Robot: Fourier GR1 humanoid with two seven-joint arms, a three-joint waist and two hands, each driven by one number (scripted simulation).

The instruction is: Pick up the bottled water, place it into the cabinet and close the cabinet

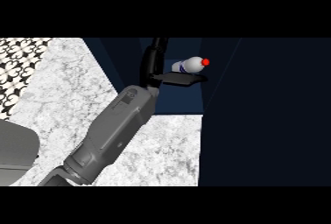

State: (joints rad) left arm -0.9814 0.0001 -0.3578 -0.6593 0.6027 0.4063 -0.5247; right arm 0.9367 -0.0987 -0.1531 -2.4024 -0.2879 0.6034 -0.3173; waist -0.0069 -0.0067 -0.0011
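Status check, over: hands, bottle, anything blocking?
Left hand reaching into cabinet, bottle at its fingers, grip open. Right hand out of view. Nothing visibly blocking.

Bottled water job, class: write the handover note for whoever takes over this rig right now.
Hands: one hand is in view, reaching into the dark blue cabinet and open beside the bottled water; which arm it belongs to I cannot tell. No other hand shows.
Things: the bottle, red cap to the right, is inside the cabinet opening, above the marble counter.
Done: pickup, carry to cabinet.
Left: withdraw, close the cabinet.
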